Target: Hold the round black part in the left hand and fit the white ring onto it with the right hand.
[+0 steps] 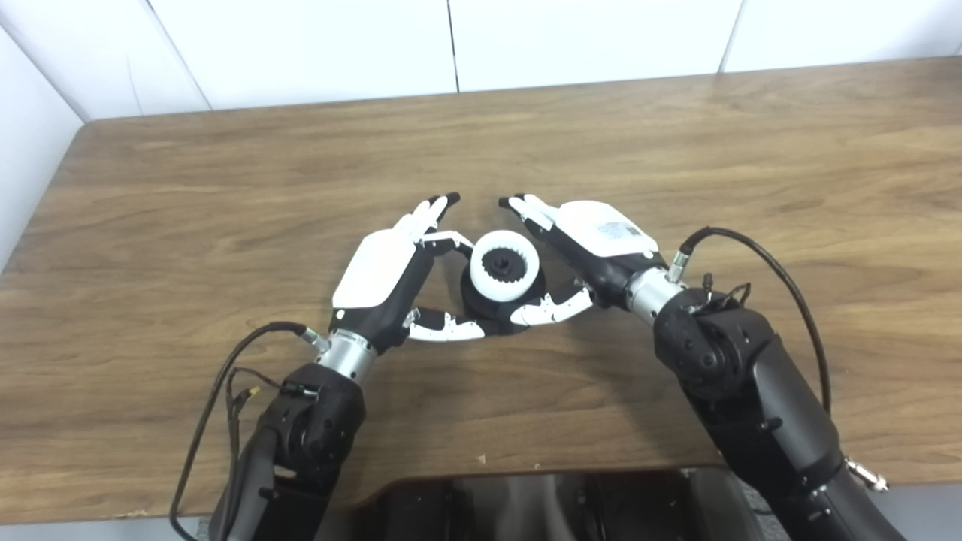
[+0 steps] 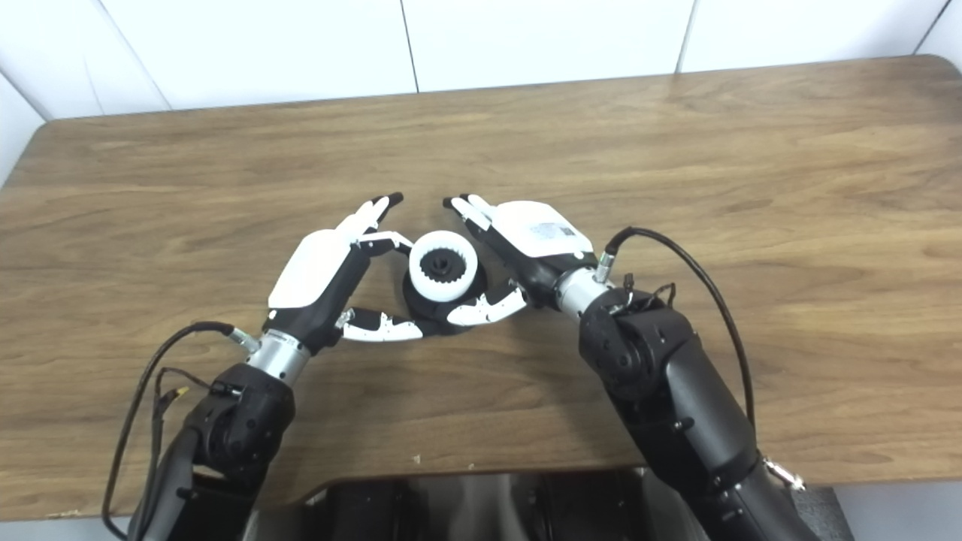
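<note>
While both hands flank it mid-table, white ring (image 1: 505,267) sits on black part (image 1: 488,304) | left hand (image 1: 387,282): holding black part | right hand (image 1: 594,244): fingers apart, clamping nothing | ring likely light, stiff, smooth plastic | best held by outer rim, clear of toothed bore

ring (image 1: 505,265) sits on part (image 1: 487,306), between left hand (image 1: 391,278) and right hand (image 1: 590,244).
</note>
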You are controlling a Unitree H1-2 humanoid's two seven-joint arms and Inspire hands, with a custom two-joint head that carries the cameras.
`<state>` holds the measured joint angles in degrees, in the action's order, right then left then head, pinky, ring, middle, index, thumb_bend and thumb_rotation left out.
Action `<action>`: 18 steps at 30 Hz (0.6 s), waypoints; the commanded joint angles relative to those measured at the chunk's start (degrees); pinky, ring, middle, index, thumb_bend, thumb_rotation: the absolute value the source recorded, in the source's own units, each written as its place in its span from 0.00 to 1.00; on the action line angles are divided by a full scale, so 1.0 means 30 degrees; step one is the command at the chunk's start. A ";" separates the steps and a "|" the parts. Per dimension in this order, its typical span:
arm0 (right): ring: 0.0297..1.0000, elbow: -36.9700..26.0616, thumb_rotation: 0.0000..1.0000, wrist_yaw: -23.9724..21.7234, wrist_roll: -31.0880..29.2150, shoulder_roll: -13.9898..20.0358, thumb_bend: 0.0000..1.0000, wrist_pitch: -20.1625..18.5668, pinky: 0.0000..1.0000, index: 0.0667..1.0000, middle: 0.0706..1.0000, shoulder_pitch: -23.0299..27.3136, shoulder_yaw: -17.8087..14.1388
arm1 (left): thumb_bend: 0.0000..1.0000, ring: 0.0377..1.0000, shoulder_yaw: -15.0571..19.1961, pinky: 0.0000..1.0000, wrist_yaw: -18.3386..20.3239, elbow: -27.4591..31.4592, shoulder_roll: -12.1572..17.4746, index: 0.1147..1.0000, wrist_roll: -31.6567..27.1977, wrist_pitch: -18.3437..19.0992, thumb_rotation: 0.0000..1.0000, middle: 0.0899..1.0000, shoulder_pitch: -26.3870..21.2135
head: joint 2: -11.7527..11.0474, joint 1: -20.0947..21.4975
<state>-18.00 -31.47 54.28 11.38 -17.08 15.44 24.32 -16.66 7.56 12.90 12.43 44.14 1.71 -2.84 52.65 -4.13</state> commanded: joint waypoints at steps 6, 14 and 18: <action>0.96 -0.0504 0.52 -0.0107 0.0028 0.0230 1.00 0.0047 0.89 1.00 1.00 0.0339 -0.0223 | 0.92 1.00 0.0433 0.98 0.0707 0.0685 0.0336 0.63 0.1183 0.1593 0.31 1.00 -0.0358 | -0.0075 0.0003; 0.96 -0.0684 0.52 -0.0333 -0.0230 0.0385 1.00 -0.0030 0.90 1.00 1.00 0.0224 -0.0438 | 0.96 1.00 0.0703 0.99 0.1045 0.1051 0.0244 0.84 0.1292 0.2251 0.31 1.00 -0.0208 | -0.0091 0.0006; 0.97 -0.0758 0.51 -0.0470 -0.0304 0.0398 1.00 -0.0122 0.91 1.00 1.00 0.0160 -0.0541 | 0.97 1.00 0.0668 0.98 0.1004 0.1021 0.0233 0.97 0.1381 0.2325 0.34 1.00 -0.0193 | -0.0126 0.0036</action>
<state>-18.06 -33.02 53.54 12.74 -17.28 14.26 23.25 -14.94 11.48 14.53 12.80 47.51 8.88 -2.08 52.21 -3.95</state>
